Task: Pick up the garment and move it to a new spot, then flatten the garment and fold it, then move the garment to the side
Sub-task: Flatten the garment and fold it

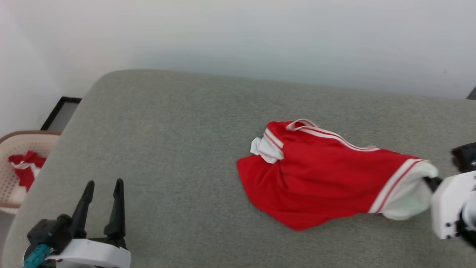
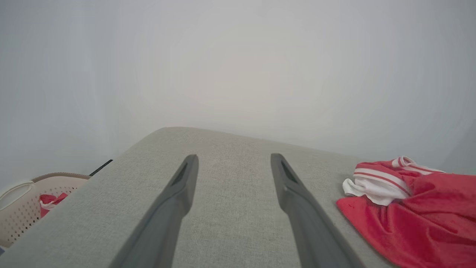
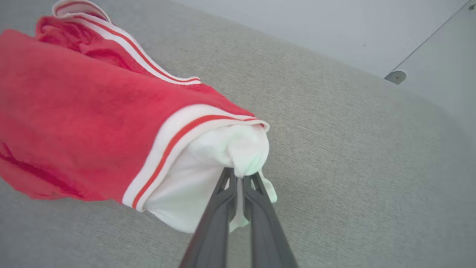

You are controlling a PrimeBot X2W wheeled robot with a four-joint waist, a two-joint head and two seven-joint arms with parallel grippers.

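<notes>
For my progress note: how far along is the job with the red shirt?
Done: the right pincer is shut on the white sleeve of the garment. In hand: the flattening, as most of it lies crumpled on the grey surface. Left: folding, setting aside. The left pincer is open, apart from it.

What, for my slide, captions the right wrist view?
Red jersey, white sleeve clamped in right pincer, on grey upholstery.
</notes>
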